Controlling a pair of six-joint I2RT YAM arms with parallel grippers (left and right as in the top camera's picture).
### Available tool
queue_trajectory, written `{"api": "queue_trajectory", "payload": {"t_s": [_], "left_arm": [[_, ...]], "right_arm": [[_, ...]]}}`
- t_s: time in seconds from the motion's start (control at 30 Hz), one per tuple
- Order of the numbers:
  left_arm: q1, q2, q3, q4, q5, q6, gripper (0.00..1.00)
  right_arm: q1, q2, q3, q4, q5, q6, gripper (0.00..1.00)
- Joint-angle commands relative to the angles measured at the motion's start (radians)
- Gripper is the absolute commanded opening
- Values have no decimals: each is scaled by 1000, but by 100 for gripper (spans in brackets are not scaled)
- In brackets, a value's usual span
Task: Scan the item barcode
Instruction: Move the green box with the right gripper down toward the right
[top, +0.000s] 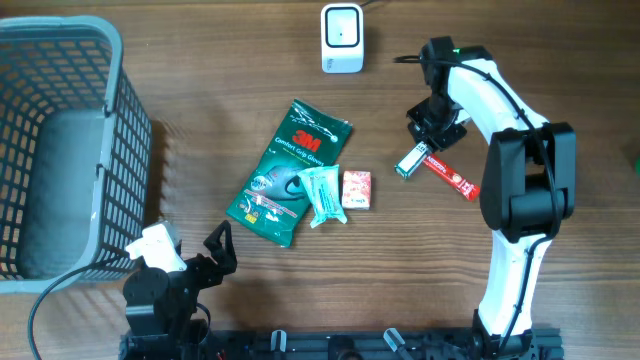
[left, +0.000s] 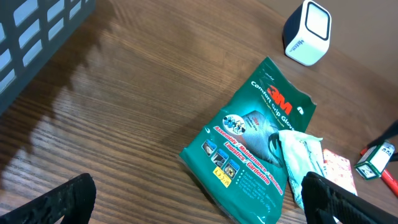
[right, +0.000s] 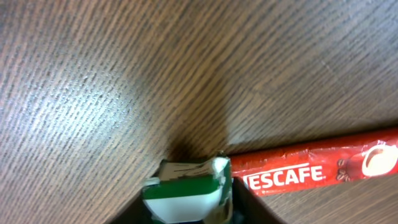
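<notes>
Now, right hand (top: 426, 146) gripping green-and-white box (right: 184, 196), beside Nescafe stick (right: 311, 169), left hand (left: 199, 200) wide open

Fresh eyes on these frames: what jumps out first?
The green 3M glove pack lies mid-table, with a teal packet and a red box at its right edge. The right gripper sits at a small green-and-white box next to a red Nescafe stick. A gray basket fills the left edge.

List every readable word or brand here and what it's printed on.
"3M": on the green glove pack
"Comfort Grip Gloves": same pack
"NESCAFE": on the red coffee stick
Pack's fine print, red box, green-and-white box: too small or blurred to read.
</notes>
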Motion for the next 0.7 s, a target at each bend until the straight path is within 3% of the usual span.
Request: {"api": "queue_trajectory", "payload": {"t_s": [0.0,0.13,0.2,0.23,0.33,0.4,0.53,0.6,0.67], "left_arm": [[-5,-7,-4,2,8,-9,100],[-5,-7,-4,2,8,-9,100],[-5,-7,-4,2,8,-9,100],[-5,-7,-4,2,8,-9,100],[-5,-7,-4,2,8,-9,100],[-5,-7,-4,2,8,-9,100],[-5,-7,-4,2,8,-9,100],[-5,-7,-4,2,8,-9,100],[-5,-7,-4,2,8,-9,100]], "right_arm": [[3,23,-2,-8,-41,-38,7],[2,23,-2,-60,-173,-58,4],[1,23,-2,-72,-302,16,4],[0,23,-2,-95,-318,119,4],[-8,23,-2,-277,-349,634,4],[-8,23,-2,-354,-443,761,4],[-6,23,-2,-352,-456,758,4],[-5,23,-2,-282,-437,491,4],[-4,23,3,-66,-453,218,4]]}}
